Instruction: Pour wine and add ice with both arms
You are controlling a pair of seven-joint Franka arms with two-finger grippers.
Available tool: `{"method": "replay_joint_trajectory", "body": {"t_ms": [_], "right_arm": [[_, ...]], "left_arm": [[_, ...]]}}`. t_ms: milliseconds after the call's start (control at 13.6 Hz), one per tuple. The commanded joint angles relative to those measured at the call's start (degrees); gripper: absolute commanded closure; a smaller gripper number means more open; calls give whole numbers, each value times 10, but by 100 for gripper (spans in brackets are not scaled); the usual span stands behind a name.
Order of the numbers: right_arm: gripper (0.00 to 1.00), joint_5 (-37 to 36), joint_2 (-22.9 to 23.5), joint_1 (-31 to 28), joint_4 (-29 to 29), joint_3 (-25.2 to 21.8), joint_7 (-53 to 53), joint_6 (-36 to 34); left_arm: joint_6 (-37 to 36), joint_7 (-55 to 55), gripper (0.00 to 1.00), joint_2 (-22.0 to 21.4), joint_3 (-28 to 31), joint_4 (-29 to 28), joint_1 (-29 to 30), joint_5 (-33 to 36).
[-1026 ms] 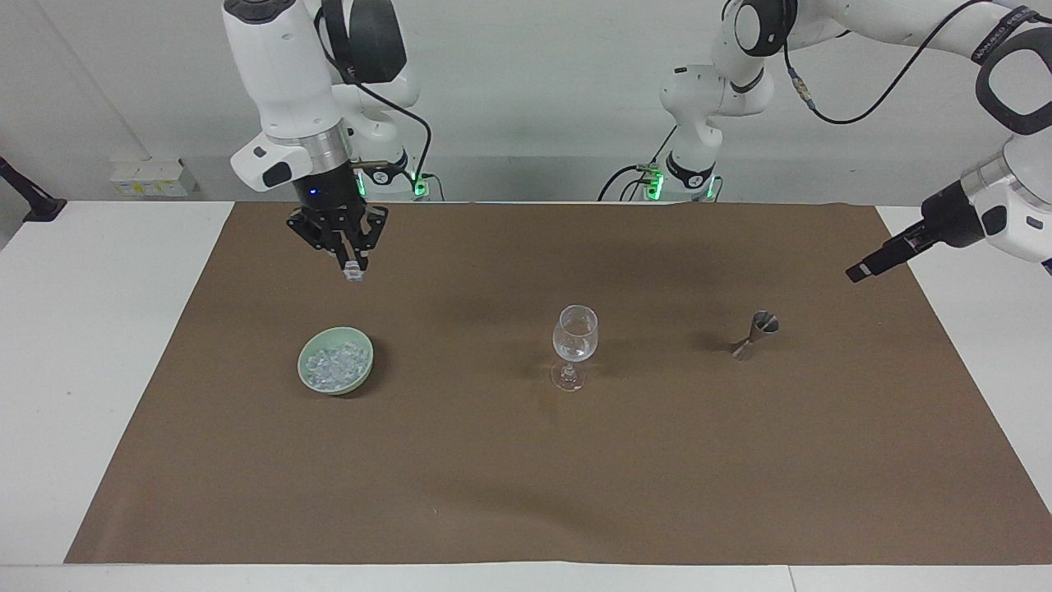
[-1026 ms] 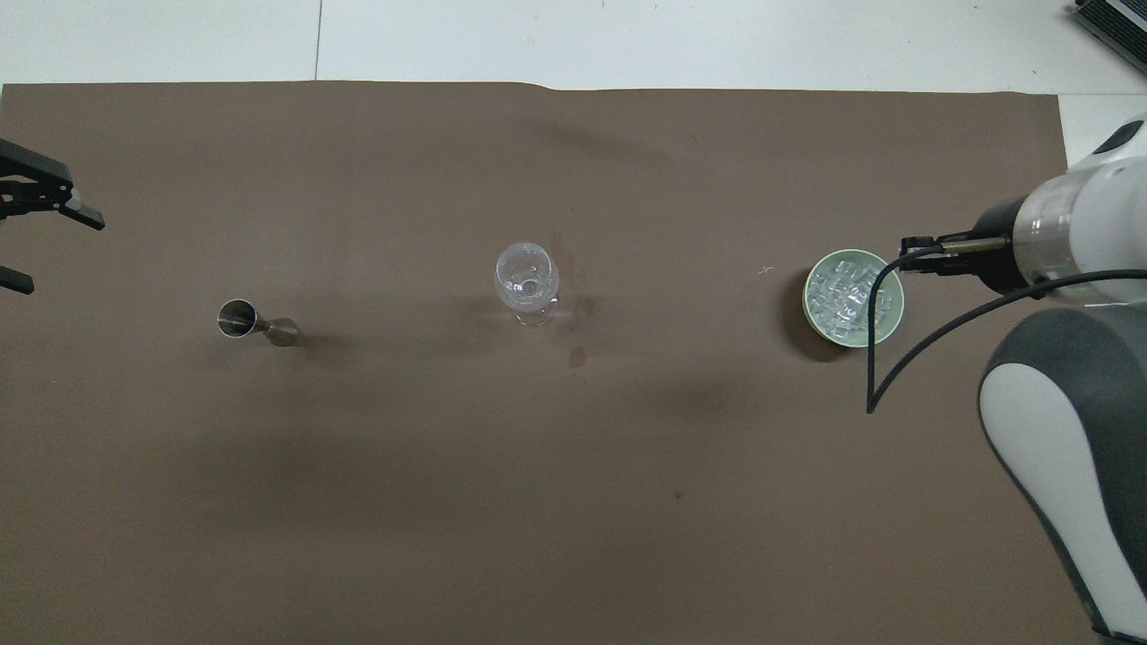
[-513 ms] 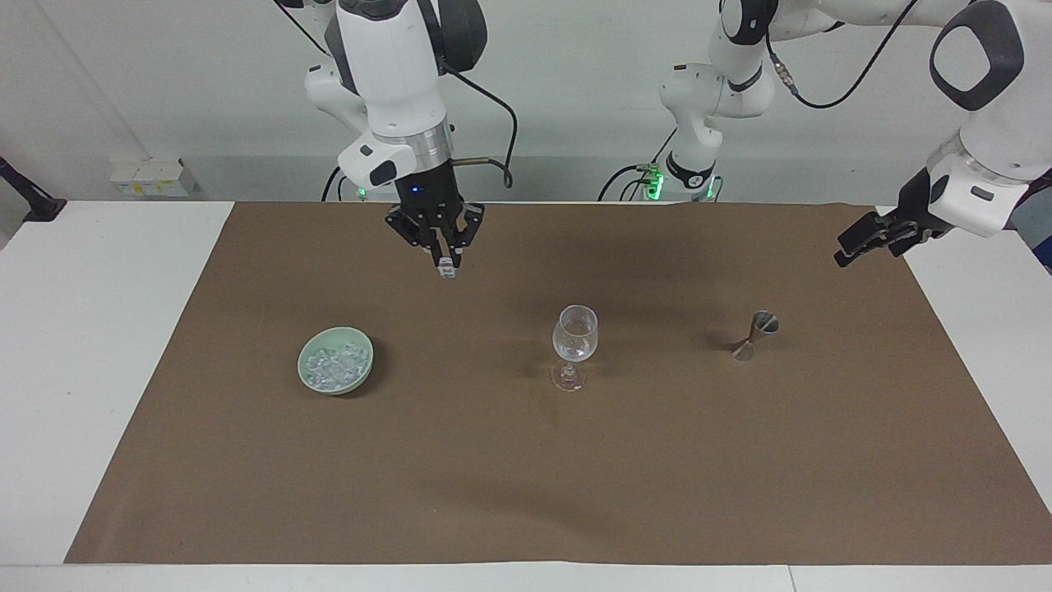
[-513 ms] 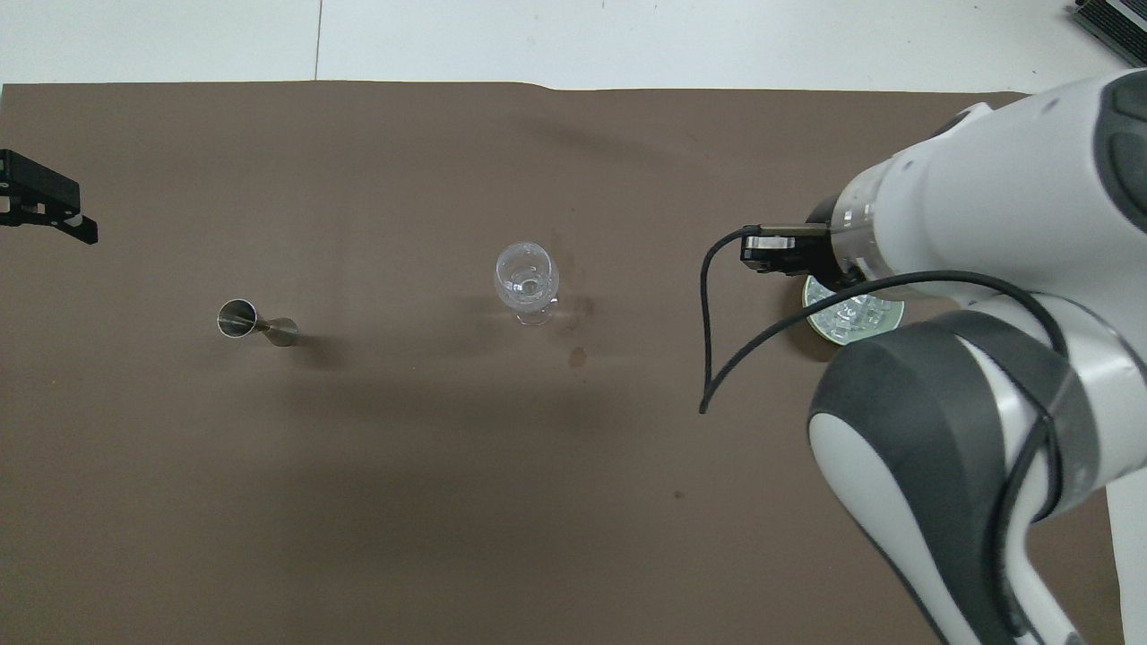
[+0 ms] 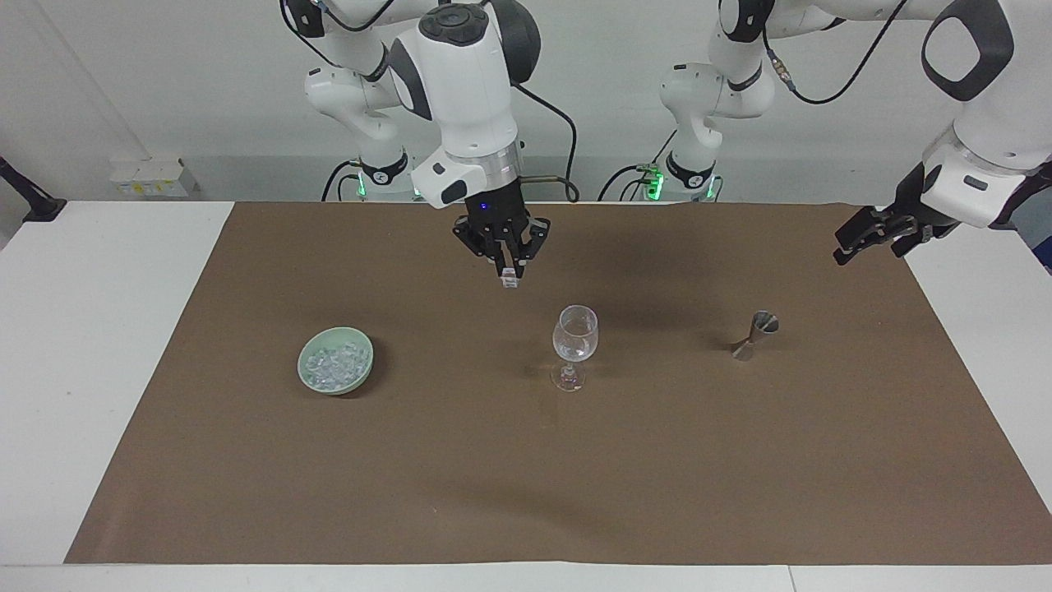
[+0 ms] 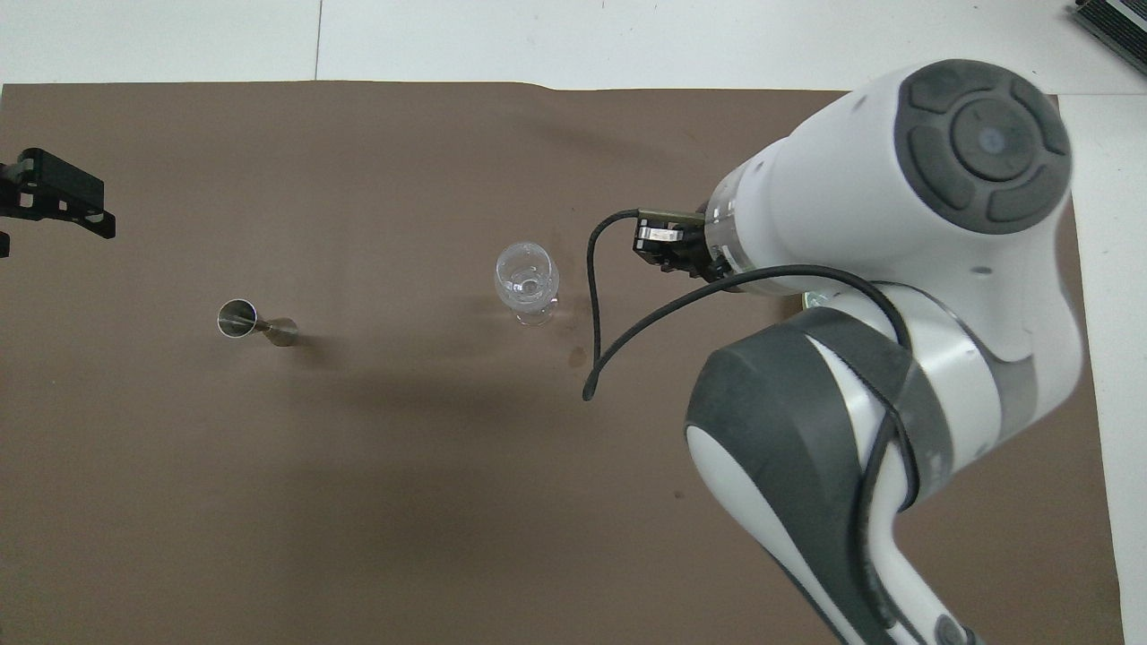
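Brown paper mat [image 5: 526, 460] covers a white table before a pale wall. Ice [image 5: 332, 364] is heaped in a pale green bowl [image 5: 362, 374] toward the right arm's end; no long axis to the heap. One cube [image 5: 510, 281] hangs pinched in the right gripper [image 5: 509, 275], fingers pointing straight down, over bare mat between bowl and stemmed glass [image 5: 574, 345]; a second ago it hung near the bowl. The glass stands upright at mid-mat, a steel jigger [image 5: 754, 335] toward the left arm's end. The left gripper [image 5: 855, 244] waits with jaws spread above the mat's edge. No legible writing.
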Motion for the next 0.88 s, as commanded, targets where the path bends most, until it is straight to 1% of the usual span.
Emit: {"method": "replay_joint_trajectory", "body": {"t_ms": [0,73,220,440,513,660,806], "right_arm": [[100,-13,32,14,42,3,27,2],[100,-13,34,15,42,3,30,4],[100,-18,44,36,39,2,51,22],[100,-21,65,43,35,3,54,64],[100,-24,67,55,34,2,60,69],[100,-27,71,55,29,3,61,74],[100,-41,79,60,14,3,60,108]], "left_arm": [[11,17,0,-9,3,-10,-5,15],[14,17,0,-10,3,-10,-5,15],[16,16,0,-9,3,-10,-5,15],[23,17,0,-10,4,-10,0,15],[23,16,0,-10,5,-10,0,15],[24,16,0,-10,5,-10,2,15],[23,16,0,-12,3,-11,1,15]]}}
